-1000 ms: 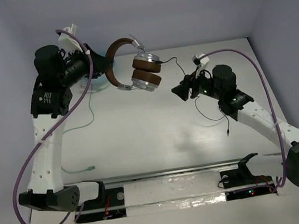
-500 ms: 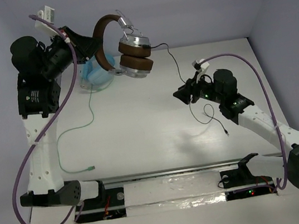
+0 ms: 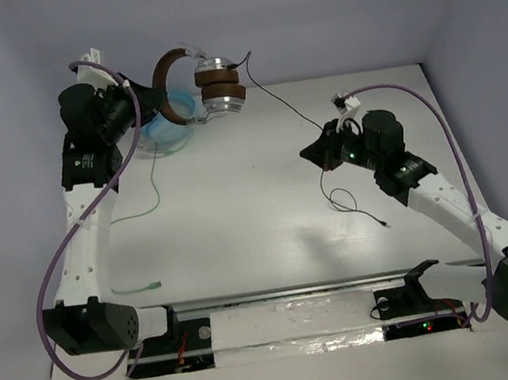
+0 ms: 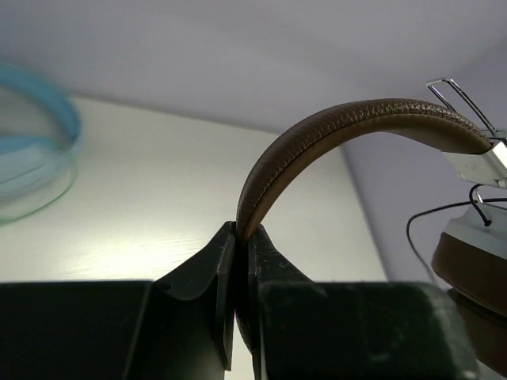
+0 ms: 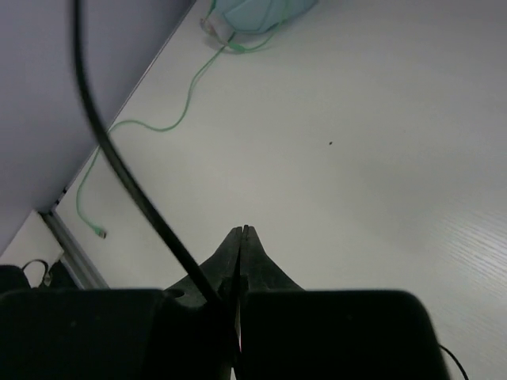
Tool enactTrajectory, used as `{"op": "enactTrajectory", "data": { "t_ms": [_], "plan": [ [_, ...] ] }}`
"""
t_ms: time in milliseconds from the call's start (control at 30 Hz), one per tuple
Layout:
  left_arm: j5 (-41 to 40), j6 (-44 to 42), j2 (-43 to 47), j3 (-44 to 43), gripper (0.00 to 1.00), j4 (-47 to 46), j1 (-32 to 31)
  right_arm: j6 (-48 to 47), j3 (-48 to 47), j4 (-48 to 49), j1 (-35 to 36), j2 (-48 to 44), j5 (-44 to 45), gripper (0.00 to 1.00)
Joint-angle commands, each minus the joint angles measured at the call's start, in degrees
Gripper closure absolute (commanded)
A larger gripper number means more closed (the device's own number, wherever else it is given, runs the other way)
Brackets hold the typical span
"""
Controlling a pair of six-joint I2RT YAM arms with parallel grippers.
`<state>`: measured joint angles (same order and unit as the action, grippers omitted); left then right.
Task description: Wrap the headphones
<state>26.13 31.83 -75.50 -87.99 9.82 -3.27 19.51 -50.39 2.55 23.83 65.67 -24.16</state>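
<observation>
**Though No Loop Is Wound Yet**

While the left gripper (image 4: 242, 237) is clamping the padded brown leather headband (image 4: 333, 127), the brown-and-silver over-ear headphones (image 3: 218, 88) are hanging above the white table's (image 3: 241, 230) far-left corner. That stiff band is probably offering the surest hold, since the smooth metal earcups are looking heavy and slick. The right gripper (image 5: 240, 233), fingers together, is seemingly pinching the thin black cable (image 5: 127, 182), which is limp and snag-prone.

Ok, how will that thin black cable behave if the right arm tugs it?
Likely floppy: past the right gripper the black cable hangs in a slack loop to the table. Thin and light, it should follow a pull but may slide through the shut fingers. The headphones, pinched only at the headband by the left gripper, could swing.
</observation>
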Motion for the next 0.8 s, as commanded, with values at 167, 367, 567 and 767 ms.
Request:
{"op": "enactTrajectory", "data": {
  "t_ms": [167, 367, 567, 767],
  "plan": [
    [-13.3, -5.4, 5.4, 19.8, 1.0, -3.7, -0.2, 0.9, -18.2, -19.6, 1.6, -4.9, 28.8, 1.0],
    [-13.7, -7.1, 7.3, 27.0, 1.0, -2.8, -2.4, -3.9, -32.7, -20.7, 1.6, 2.0, 25.4, 1.0],
    [-15.0, -11.1, 5.5, 30.5, 1.0, -0.2, -8.6, -13.4, -52.2, -30.0, 5.5, 13.2, 13.5, 1.0],
    [-11.4, -15.0, 1.7, 30.1, 1.0, 2.2, -15.0, -18.9, -59.4, -36.0, 10.2, 19.9, 9.0, 1.0]
  ]
}}
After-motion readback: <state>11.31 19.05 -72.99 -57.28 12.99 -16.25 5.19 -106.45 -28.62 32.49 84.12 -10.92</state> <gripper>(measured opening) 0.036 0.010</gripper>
